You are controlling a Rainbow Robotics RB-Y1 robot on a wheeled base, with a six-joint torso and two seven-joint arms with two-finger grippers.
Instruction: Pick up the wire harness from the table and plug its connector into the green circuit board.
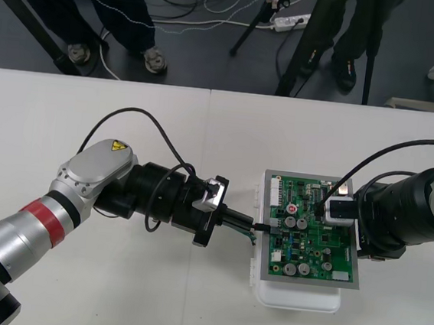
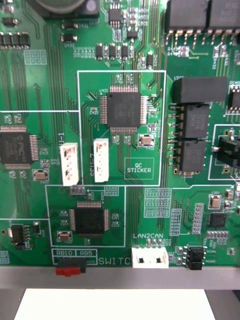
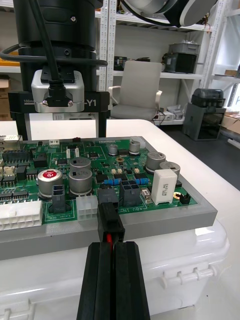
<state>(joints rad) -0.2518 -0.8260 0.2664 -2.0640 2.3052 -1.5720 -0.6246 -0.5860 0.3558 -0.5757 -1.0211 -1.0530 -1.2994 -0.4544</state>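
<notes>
Insertion is in hand, by my reading: the left claw (image 3: 112, 247), clenched on the harness plug (image 3: 110, 220), holds it at the board's (image 1: 313, 241) left edge. Whether it is seated I cannot tell. Next calls for a straight push right, then release. The right claw (image 1: 341, 210) hangs over the board's right side, wide open. The worktop (image 1: 128, 131) is plain and pale, with dark, cabled floor (image 1: 212, 54) beyond its far edge.
</notes>
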